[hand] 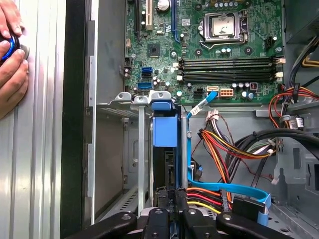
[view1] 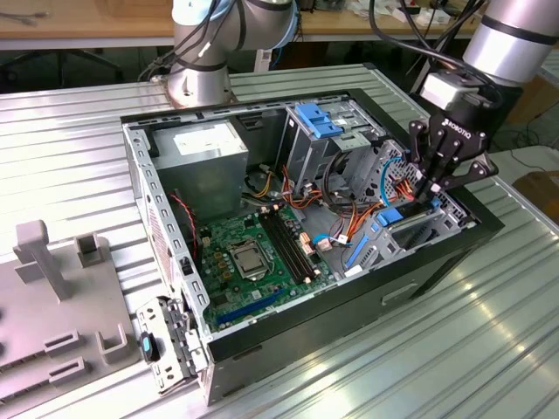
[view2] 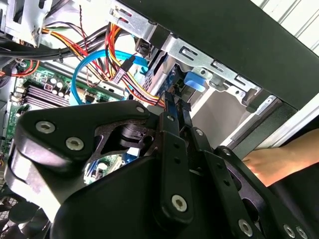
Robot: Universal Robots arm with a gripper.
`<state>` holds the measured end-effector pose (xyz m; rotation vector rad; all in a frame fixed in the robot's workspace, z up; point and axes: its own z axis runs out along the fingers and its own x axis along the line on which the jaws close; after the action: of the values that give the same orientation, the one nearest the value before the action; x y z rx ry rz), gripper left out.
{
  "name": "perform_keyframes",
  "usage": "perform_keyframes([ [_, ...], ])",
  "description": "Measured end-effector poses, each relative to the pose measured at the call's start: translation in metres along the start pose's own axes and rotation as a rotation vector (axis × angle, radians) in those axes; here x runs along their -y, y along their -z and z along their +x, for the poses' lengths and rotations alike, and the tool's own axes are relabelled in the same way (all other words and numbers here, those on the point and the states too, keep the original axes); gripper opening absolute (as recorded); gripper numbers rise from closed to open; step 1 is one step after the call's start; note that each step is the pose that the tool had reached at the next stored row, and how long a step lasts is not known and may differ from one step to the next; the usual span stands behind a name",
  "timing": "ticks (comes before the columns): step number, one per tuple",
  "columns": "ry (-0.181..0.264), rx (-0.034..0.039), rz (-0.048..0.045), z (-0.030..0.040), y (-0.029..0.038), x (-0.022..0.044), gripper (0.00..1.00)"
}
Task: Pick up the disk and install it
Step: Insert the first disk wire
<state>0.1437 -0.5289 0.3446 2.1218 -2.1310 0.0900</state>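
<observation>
Disk (hand: pixel 163 130) stands edge-up inside the drive bay (hand: pixel 117 149); gripper (hand: pixel 173 195) fingers nearly together at its upper edge; rigid, weighty, shock-sensitive; judged best held by its blue side rails

You've got a ribbed bare-metal tabletop (view1: pixel 489 349), semi-gloss w/ glare. The PC case (view1: pixel 349 305) is matt black outside, dull grey sheet steel inside. The motherboard (hand: pixel 199 50) is glossy green PCB. The disk (hand: pixel 164 128) has smooth blue plastic rails; the gripper (view1: pixel 431 190) is matt black.

Green motherboard (view1: pixel 253 253), blue-railed disk (hand: pixel 164 124) (dark between the rails), black fingers (view2: pixel 172 144), ribbed silver table (view1: pixel 70 131).
</observation>
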Motion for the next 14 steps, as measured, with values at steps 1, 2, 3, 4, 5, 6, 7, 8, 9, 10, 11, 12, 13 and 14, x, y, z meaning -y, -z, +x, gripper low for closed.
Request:
perform_keyframes([
  [1,0.0,-0.0001,0.0,0.0001,0.0007,0.0,0.16],
  [2,0.0,0.0002,0.0,0.0002,0.0011,-0.0001,0.16],
  [3,0.0,0.0006,0.0,0.0003,0.0016,-0.0001,0.16],
  [4,-0.001,0.001,-0.0001,0.0002,0.0016,-0.0001,0.16],
  [5,-0.003,0.0014,-0.0005,0.0003,0.0017,-0.0001,0.16],
  [6,-0.005,0.0019,-0.0007,0.0003,0.0018,-0.0001,0.16],
  [7,-0.008,0.0029,-0.0011,0.0003,0.0019,-0.0002,0.16],
  [8,-0.014,0.0047,-0.002,0.0003,0.0019,0.0001,0.16],
  [9,-0.023,0.0067,-0.0031,0.0003,0.0019,0.0004,0.16],
  [10,-0.027,0.0088,-0.0038,0.0004,0.0019,0.0004,0.16],
  [11,-0.032,0.0118,-0.0044,0.0004,0.0018,0.0005,0.16],
  [12,-0.035,0.0162,-0.005,0.0005,0.0017,0.0005,0.16],
  [13,-0.038,0.0199,-0.0055,0.0007,0.0017,0.0006,0.16],
  [14,-0.04,0.0225,-0.0058,0.0015,0.0017,0.0008,0.16],
])
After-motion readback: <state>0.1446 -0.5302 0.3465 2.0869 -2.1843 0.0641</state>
